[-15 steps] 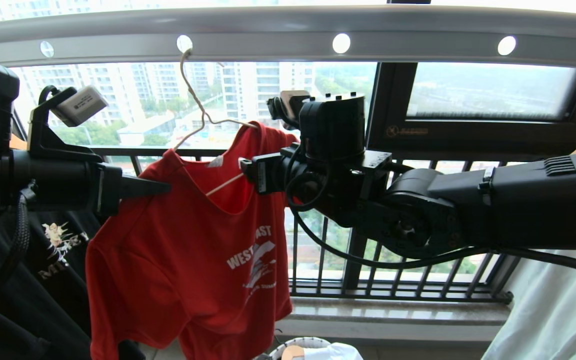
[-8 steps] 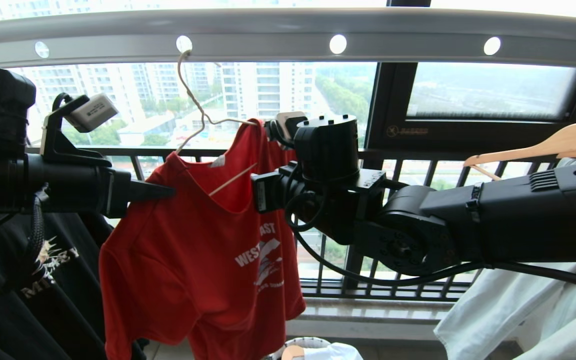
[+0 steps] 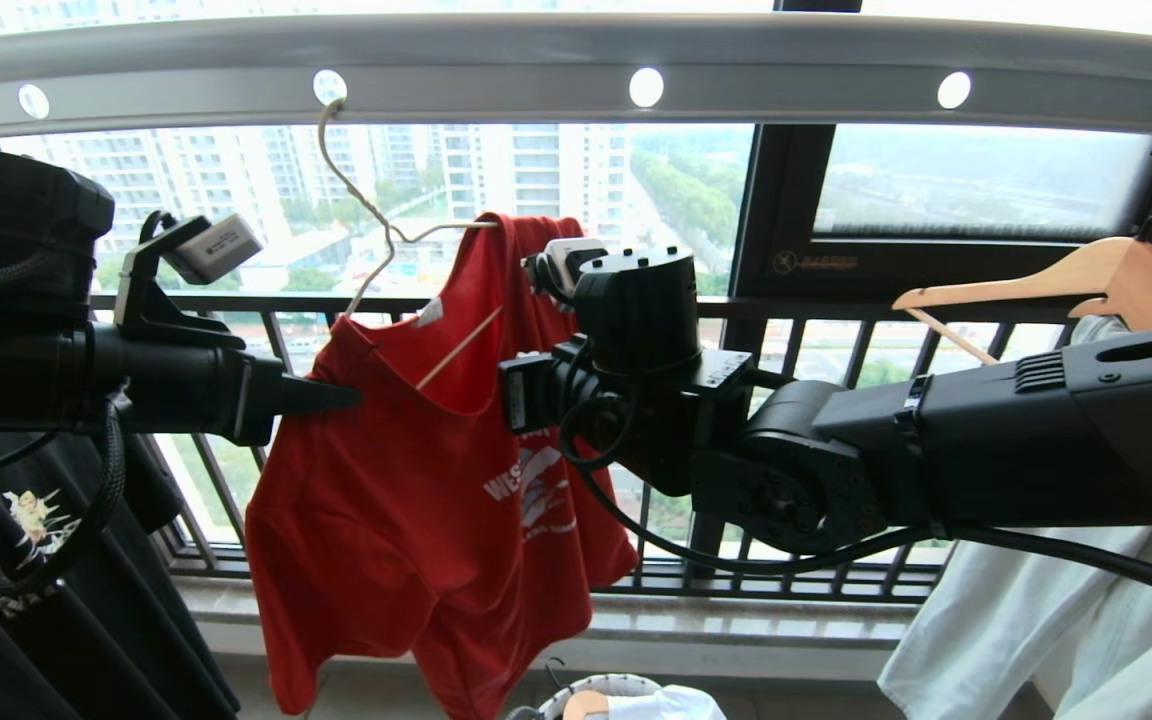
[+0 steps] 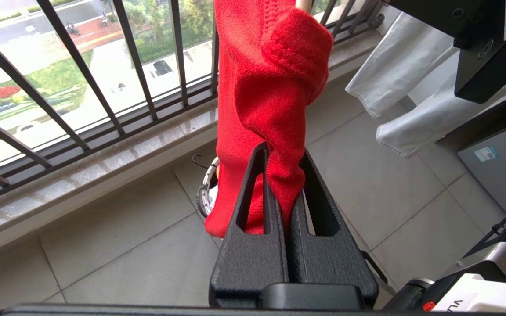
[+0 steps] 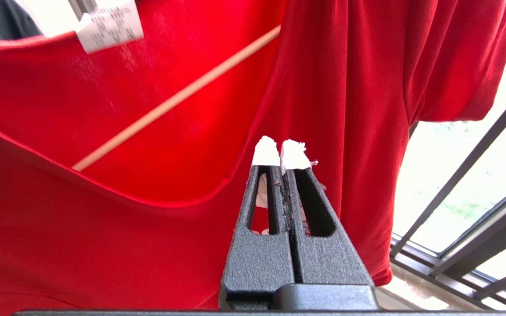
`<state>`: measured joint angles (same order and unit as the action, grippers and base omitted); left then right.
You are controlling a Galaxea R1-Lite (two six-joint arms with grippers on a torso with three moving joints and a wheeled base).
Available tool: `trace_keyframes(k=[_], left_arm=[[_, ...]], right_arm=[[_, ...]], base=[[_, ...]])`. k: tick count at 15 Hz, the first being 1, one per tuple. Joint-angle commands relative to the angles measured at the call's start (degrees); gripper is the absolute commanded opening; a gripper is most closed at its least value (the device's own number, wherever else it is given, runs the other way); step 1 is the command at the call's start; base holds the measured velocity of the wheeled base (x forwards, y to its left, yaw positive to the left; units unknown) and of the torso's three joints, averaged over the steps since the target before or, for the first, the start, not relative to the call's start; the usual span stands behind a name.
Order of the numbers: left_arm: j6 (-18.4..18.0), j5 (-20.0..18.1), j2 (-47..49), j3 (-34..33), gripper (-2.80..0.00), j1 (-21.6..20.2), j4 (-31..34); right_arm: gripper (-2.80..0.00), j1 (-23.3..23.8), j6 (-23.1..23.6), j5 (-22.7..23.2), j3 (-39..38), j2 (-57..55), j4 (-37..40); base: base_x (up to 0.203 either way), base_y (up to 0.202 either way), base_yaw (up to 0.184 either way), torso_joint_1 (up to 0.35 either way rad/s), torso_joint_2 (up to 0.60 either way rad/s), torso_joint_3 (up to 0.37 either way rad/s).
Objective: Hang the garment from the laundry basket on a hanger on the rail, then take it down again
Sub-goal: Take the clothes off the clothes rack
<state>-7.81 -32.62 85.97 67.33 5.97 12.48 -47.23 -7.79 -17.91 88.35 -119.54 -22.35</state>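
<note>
Red garment (image 3: 416, 500) pinched by level left gripper (image 4: 284, 175), right gripper (image 5: 284, 151) closed

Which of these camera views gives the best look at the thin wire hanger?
The head view: the hanger shows best, hooked in the rail, carrying the red T-shirt. The right wrist view shows only its bar; the left wrist view shows just a small bit.

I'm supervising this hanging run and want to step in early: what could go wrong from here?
1. The left claw is shut on a fold of the garment; pulling could drag it off the hanger.
2. The hanger sits tilted, its hook in one rail hole; a tug may unhook it.
3. The right claw looks shut on nothing, so its grasp may have missed.
</note>
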Motion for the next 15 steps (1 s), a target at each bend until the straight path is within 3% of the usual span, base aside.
trace_keyframes(k=[1, 8, 9, 15], left_arm=[[-0.01, -0.17, 0.08, 0.0, -2.8, 0.0, 0.09], [0.16, -0.17, -0.63, 0.08, -2.8, 0.0, 0.17], [0.16, -0.17, -0.63, 0.08, -2.8, 0.0, 0.17], [0.07, -0.17, -0.95, 0.05, -2.8, 0.0, 0.17]], right_arm=[[-2.8, -0.08, 0.17, -0.09, 2.63, 0.13, -0.09], [-2.8, 0.59, 6.84, -0.37, 10.88, -3.61, -0.06], [0.0, 1.04, 7.18, -0.37, 12.18, -4.48, -0.09], [0.0, 2.14, 7.46, -1.25, 18.55, -7.83, -0.07]], base=[[0.0, 0.0, 0.0, 0.0, 0.0, 0.0], [0.0, 0.0, 0.0, 0.0, 0.0, 0.0], [0.0, 0.0, 0.0, 0.0, 0.0, 0.0], [0.0, 0.0, 0.0, 0.0, 0.0, 0.0]])
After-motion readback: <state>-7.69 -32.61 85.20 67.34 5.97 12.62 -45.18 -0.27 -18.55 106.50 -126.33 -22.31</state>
